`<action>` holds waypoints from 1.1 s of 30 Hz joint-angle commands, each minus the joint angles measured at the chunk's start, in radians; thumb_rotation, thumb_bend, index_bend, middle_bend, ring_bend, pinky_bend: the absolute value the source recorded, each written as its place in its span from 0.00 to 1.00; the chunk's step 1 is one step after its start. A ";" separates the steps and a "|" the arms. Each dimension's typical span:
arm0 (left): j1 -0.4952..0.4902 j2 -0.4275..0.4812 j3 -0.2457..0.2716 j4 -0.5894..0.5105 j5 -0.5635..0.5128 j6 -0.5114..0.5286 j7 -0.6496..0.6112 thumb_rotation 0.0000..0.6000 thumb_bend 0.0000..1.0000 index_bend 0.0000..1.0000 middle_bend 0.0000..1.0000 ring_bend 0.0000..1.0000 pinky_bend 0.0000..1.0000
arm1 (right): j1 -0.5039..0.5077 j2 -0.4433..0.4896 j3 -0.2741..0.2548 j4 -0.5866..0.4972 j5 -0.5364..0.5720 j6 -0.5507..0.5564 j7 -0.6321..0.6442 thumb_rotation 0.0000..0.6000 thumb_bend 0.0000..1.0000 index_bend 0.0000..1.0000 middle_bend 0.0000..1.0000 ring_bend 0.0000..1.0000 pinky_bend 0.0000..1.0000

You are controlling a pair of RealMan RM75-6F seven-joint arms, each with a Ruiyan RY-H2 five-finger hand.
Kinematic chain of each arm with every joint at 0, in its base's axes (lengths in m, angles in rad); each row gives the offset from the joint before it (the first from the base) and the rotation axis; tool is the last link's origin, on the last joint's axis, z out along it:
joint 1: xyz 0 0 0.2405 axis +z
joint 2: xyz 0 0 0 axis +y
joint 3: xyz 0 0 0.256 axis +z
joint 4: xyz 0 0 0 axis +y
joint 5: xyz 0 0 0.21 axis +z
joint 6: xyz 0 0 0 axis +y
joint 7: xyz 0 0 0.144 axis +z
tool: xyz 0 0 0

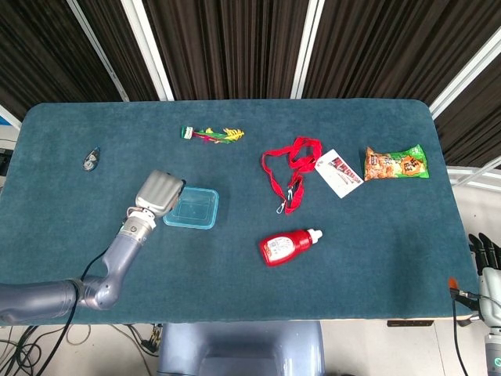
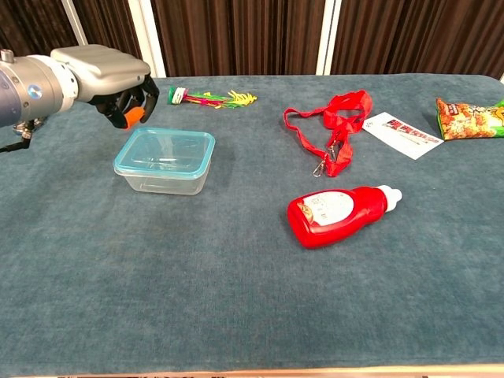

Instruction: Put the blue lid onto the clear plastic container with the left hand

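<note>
The clear plastic container [image 1: 192, 207] [image 2: 164, 167] stands left of the table's middle, with the blue lid [image 2: 165, 150] lying flat on top of it. My left hand [image 1: 159, 192] [image 2: 106, 72] hovers just beyond the container's far left corner, palm down, its fingers curled under with nothing in them. An orange fingertip [image 2: 134, 116] shows close above the lid's rim. Whether it touches the rim I cannot tell. My right hand [image 1: 485, 257] hangs off the table's near right corner, fingers straight and holding nothing.
A red bottle [image 1: 288, 246] [image 2: 340, 211] lies right of the container. Further back are a red lanyard [image 1: 290, 174] [image 2: 335, 126], a white card [image 1: 339, 173], a snack bag [image 1: 395, 163], a bunch of coloured sticks [image 1: 211, 135] [image 2: 209, 98] and a small grey object [image 1: 91, 159].
</note>
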 commanded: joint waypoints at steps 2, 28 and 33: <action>0.004 -0.020 0.001 0.040 0.001 -0.034 0.003 1.00 0.59 0.74 0.65 0.50 0.58 | 0.000 0.000 0.000 -0.001 0.000 0.000 -0.001 1.00 0.39 0.06 0.04 0.03 0.00; 0.019 -0.115 -0.039 0.210 0.156 -0.143 -0.125 1.00 0.58 0.72 0.65 0.48 0.52 | -0.003 0.003 0.002 -0.010 0.014 -0.002 -0.005 1.00 0.39 0.06 0.04 0.03 0.00; 0.023 -0.122 -0.040 0.224 0.174 -0.150 -0.133 1.00 0.58 0.72 0.66 0.48 0.52 | -0.003 0.004 0.002 -0.011 0.016 -0.003 -0.007 1.00 0.39 0.06 0.04 0.03 0.00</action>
